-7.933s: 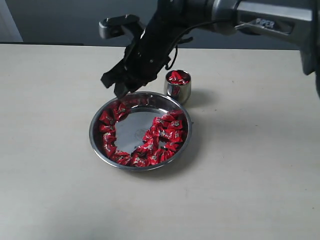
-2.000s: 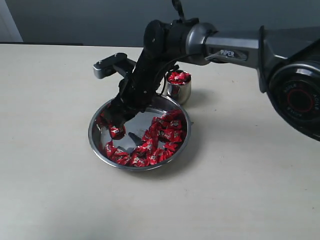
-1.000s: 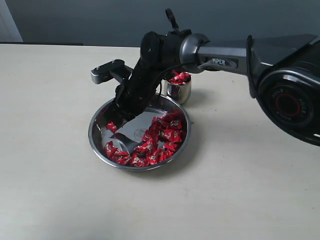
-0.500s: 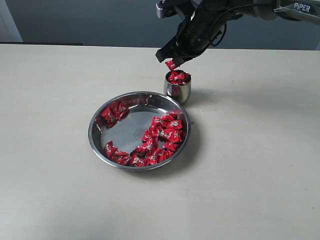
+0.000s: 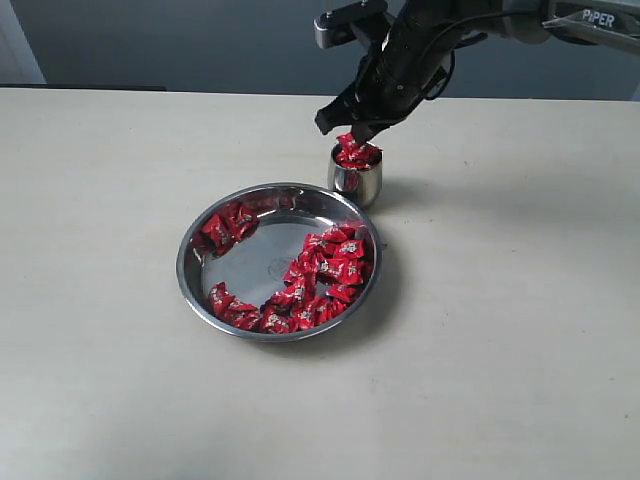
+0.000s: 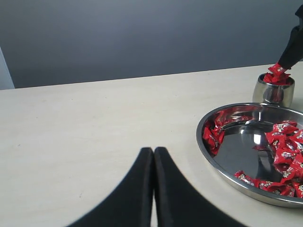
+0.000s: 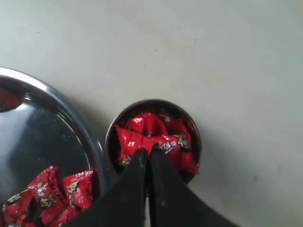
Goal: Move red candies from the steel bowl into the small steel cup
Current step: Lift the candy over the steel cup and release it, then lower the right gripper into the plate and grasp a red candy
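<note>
Left wrist view shows the left gripper (image 6: 154, 152) pressed together, holding nothing, high over the desk (image 5: 500, 350) and well apart from the steel bowl (image 5: 182, 268) at mid-desk. Most red candies (image 5: 335, 270) lie along the bowl's right side. Just beyond the bowl, toward the far edge, the small steel cup (image 5: 357, 182) is heaped above its rim. There the right gripper (image 7: 147, 152) pinches one candy, apparently by its wrapper. They look light, crinkly and slippery; a pinch across the body should hold better.
</note>
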Robot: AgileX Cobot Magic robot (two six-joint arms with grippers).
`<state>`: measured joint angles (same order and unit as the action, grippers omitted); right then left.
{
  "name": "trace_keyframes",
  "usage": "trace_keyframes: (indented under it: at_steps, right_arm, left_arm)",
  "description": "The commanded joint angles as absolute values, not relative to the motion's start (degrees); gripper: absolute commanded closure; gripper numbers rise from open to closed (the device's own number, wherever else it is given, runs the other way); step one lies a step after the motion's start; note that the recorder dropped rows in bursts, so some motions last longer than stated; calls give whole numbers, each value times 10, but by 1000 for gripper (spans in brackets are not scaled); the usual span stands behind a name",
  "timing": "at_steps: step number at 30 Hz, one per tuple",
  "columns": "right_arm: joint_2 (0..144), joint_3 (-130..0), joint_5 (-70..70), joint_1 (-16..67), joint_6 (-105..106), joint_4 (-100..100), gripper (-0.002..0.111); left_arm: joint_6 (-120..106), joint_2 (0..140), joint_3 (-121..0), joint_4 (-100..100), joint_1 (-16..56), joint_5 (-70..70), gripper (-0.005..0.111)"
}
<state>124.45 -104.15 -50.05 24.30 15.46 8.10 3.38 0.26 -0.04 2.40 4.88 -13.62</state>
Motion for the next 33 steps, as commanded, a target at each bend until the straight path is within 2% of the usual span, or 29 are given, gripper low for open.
trace_keyframes:
  at_steps: [1, 4, 10, 12, 24, 33]
  right_arm:
    - [1258, -1042, -506, 240, 154, 76, 109]
    - [1259, -1042, -504, 240, 154, 76, 108]
    - [1259, -1042, -504, 240, 154, 75, 76]
    - [1259, -1042, -507, 240, 154, 70, 72]
    - [1223, -1042, -460, 240, 144, 71, 71]
    - [1225, -1042, -521, 274, 271, 304, 71]
  left_arm:
    - [35, 0, 0, 25, 53, -133, 106]
    - [35, 0, 0, 25, 53, -133, 106]
    - [35, 0, 0, 25, 53, -133, 106]
    - [35, 0, 0, 25, 53, -133, 106]
    - [35, 0, 0, 25, 53, -133, 106]
    - [35, 0, 0, 25, 53, -133, 106]
